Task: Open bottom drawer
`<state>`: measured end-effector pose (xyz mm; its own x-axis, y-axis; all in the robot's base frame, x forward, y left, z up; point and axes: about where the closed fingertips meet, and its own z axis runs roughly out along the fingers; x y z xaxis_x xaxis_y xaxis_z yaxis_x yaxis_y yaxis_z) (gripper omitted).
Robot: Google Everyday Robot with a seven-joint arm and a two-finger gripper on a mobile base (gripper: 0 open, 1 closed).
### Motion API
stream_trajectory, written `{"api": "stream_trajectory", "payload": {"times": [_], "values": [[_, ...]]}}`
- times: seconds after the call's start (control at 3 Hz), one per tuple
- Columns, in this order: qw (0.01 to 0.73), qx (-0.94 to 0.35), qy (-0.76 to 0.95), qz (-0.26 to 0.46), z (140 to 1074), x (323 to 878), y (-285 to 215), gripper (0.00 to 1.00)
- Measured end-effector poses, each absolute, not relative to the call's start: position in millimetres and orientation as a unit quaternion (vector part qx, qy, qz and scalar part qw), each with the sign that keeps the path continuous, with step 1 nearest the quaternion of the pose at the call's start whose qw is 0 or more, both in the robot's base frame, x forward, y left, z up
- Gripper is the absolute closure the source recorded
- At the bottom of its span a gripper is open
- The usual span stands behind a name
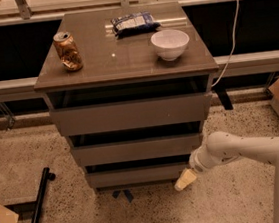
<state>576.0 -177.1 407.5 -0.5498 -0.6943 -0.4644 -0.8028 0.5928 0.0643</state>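
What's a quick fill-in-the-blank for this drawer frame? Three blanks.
1. The gripper is by the bottom drawer, at its ____ end.
2. The cabinet has ____ drawers.
3. On top, the can stands to the ____ of the white bowl.
Missing words: right; three; left.

A matt grey-brown front is noted on the bottom drawer (136, 174). The cabinet top (124, 62) is seen to be smooth and faintly glossy. The can (67, 51) is recorded as shiny metal and the bowl (170, 43) as glossy white. The claw (185, 179), located just beside the bottom drawer's right corner, is finished in smooth cream plastic.
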Motion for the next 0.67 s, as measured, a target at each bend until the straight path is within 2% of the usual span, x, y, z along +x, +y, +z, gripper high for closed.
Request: {"api": "stream_trajectory", "payload": {"times": [0.67], "values": [[0.213,-0.419,0.871,0.139,392,578,-170,0.00]]}}
